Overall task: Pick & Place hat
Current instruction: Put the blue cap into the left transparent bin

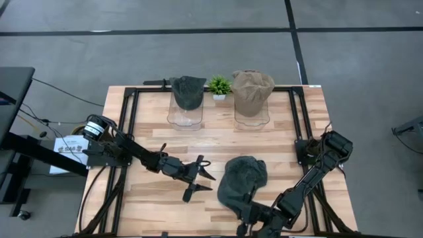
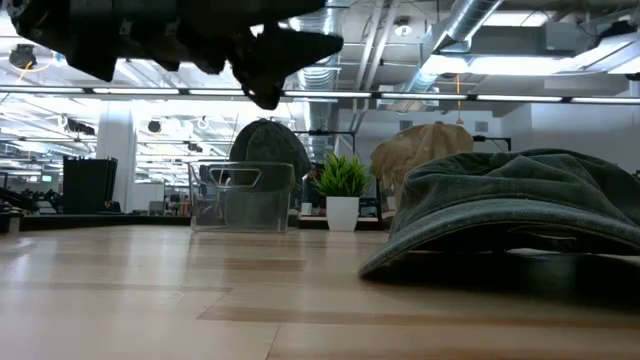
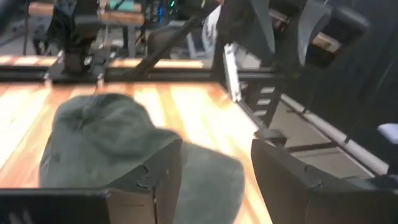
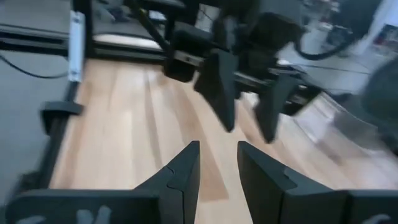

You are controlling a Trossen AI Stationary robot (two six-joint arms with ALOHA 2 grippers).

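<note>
A dark grey-green hat (image 1: 242, 182) lies crown-up on the wooden table, resting on its rim and brim; the low view shows the hat (image 2: 520, 200) at right. My left gripper (image 1: 206, 180) hovers open just left of it, fingers pointing at it. In the left wrist view the hat (image 3: 99, 143) sits ahead of the part-open left gripper (image 3: 216, 149). My right gripper (image 1: 246, 221) is raised at the table's near edge, just beyond the hat's near side, pointing left. The right gripper (image 4: 217, 149) shows a narrow gap with only bare table between its fingers.
At the far edge stand two clear stands: one carries a dark hat (image 1: 188, 92), the other a tan hat (image 1: 252, 91). A small potted plant (image 1: 219, 86) sits between them. A black frame (image 1: 129, 112) borders the table. Bare wood lies between the stands and the grey-green hat.
</note>
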